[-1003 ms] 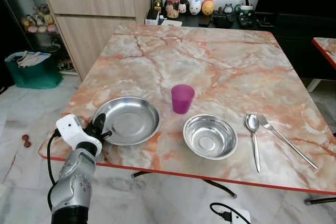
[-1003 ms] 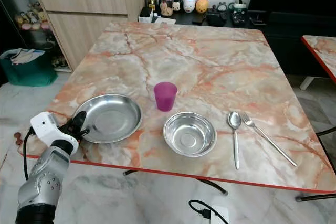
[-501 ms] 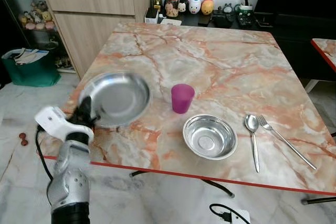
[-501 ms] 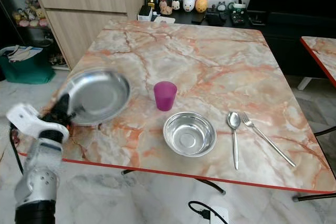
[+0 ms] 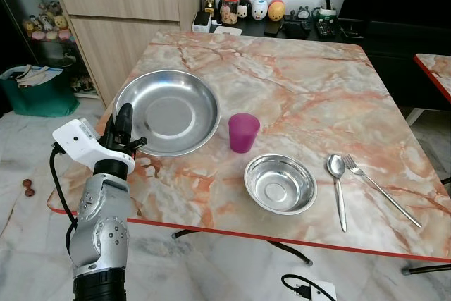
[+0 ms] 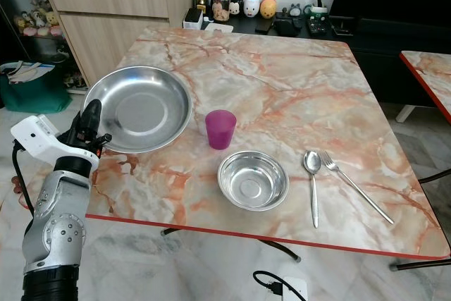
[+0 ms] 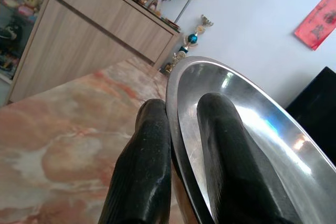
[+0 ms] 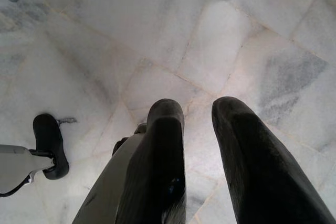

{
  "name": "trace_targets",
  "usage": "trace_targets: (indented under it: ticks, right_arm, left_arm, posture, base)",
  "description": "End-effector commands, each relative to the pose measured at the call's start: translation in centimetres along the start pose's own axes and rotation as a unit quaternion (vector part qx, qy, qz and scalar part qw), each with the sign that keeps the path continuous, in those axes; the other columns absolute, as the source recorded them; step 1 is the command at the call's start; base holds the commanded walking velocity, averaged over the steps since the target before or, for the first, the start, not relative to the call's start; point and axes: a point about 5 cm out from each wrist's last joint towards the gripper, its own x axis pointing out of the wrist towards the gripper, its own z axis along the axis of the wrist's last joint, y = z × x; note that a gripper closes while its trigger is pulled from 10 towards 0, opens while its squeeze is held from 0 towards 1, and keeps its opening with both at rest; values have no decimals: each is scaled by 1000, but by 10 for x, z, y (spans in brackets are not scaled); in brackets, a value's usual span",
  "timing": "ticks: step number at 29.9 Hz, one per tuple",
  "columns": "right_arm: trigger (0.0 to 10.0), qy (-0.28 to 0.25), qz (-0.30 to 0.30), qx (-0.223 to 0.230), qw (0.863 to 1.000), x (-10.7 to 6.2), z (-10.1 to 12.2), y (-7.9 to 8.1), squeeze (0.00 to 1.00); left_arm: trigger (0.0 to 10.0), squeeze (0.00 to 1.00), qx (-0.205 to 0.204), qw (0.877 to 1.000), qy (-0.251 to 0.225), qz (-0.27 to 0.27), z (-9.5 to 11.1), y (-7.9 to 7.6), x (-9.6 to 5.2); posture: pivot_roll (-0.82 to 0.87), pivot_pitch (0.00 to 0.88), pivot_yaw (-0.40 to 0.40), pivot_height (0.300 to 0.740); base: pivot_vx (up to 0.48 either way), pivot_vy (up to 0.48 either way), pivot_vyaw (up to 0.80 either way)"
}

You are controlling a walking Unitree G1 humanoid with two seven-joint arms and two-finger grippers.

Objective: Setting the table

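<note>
Marble table (image 5: 296,96), glossy with orange veins, carried round steel dishes.
Left gripper (image 5: 124,134) pinched the rim of the shiny shallow plate (image 5: 169,111), lifted and tilted near the left table edge.

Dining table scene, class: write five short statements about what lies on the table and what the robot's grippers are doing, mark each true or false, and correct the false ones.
1. The left gripper pinches the rim of the steel plate. True.
2. The purple cup lies on its side. False: it stands upright on the marble table.
3. The spoon and fork lie side by side, to the right of the steel bowl. True.
4. The steel bowl holds food. False: its inside is bare metal.
5. The right gripper is holding the spoon. False: it hangs over the floor, fingers apart, holding nothing.
</note>
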Motion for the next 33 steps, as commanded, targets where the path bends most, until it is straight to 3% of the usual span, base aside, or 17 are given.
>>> trace_targets:
  ticks: [1, 14, 33]
  right_arm:
    - [10000, 0, -8, 13, 1000, 0, -1, -3, 0]
    - [10000, 5, -5, 33, 999, 0, -3, -2, 0]
    - [10000, -1, -6, 26, 1000, 0, -2, -1, 0]
  left_arm:
    - [10000, 0, 12, 1000, -12, -9, 4, -6, -1]
    - [10000, 0, 10, 1000, -12, -12, 5, -9, 1]
    - [10000, 0, 15, 1000, -12, -6, 6, -9, 3]
  posture:
    - [70, 0, -58, 740]
    - [65, 0, -50, 740]
    - [58, 0, -45, 740]
  base:
    - [0, -296, 0]
    - [0, -307, -156]
    - [0, -477, -41]
